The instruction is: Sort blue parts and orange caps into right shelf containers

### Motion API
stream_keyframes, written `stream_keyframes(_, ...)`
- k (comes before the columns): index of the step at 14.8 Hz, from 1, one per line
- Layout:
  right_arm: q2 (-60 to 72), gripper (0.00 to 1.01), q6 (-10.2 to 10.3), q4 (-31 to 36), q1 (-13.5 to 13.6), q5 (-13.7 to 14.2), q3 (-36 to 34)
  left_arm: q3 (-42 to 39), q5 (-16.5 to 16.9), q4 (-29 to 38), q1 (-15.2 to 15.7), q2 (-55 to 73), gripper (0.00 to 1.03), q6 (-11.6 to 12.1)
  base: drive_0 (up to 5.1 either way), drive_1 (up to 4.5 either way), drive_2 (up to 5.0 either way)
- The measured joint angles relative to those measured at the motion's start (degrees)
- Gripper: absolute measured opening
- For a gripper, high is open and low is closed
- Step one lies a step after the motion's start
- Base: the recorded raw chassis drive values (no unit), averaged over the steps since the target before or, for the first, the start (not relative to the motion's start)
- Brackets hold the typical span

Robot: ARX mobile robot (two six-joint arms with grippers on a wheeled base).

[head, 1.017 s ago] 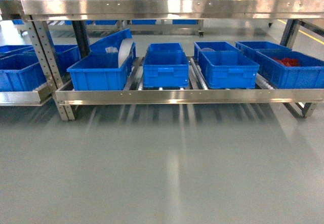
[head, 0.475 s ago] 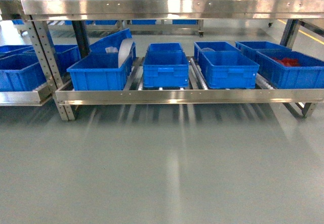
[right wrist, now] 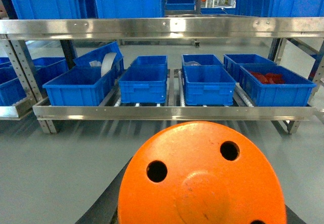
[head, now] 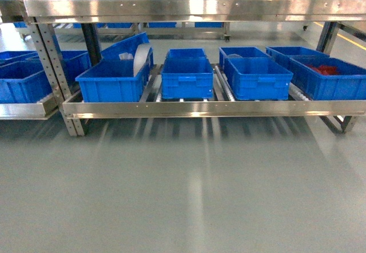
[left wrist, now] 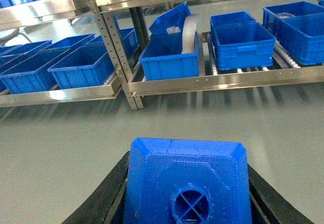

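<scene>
In the left wrist view a blue part [left wrist: 187,181] with a round cross-ribbed knob fills the bottom of the frame. My left gripper [left wrist: 188,198] is shut on it, black fingers [left wrist: 109,196] at both sides. In the right wrist view an orange cap [right wrist: 202,176] with small holes in its flat top sits in my right gripper [right wrist: 202,206], which is shut on it. Ahead stands the right shelf [head: 211,108] of shiny steel, carrying several blue containers [head: 187,76] on its lower level. Neither gripper shows in the head view.
The rightmost container [head: 327,80] holds red-orange pieces [head: 323,68]. The leftmost one [head: 114,80] holds a tilted crate and a white curved piece [head: 140,58]. Another rack with blue crates [head: 23,80] stands at the left. Grey floor [head: 189,190] lies between me and the shelf.
</scene>
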Motion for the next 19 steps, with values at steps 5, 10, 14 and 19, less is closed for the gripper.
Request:
stream_keyframes(5,-0.11,0.44,0.0,0.17,0.0,-0.17,0.0,0.0,-0.11,0.0,0.07,-0.11,0.44,0.0,4.0,0.54,-4.5)
stream_keyframes(10,0.0,0.44,0.0,0.04,0.0,-0.17,0.0,0.0,-0.02,-0.13,0.07,-0.09,0.44,0.0,3.1,1.79,-4.9)
stream_keyframes(14,0.0,0.44,0.0,0.11,0.0,-0.17,0.0,0.0,-0.02,-0.13,0.07,-0.09,0.44,0.0,3.1,1.95,-4.9)
stream_keyframes(19,0.0,0.44,0.0,0.09,0.0,-0.15,0.0,0.0,0.0,-0.04,0.07,-0.09,0.44,0.0,1.1,3.31,-4.3)
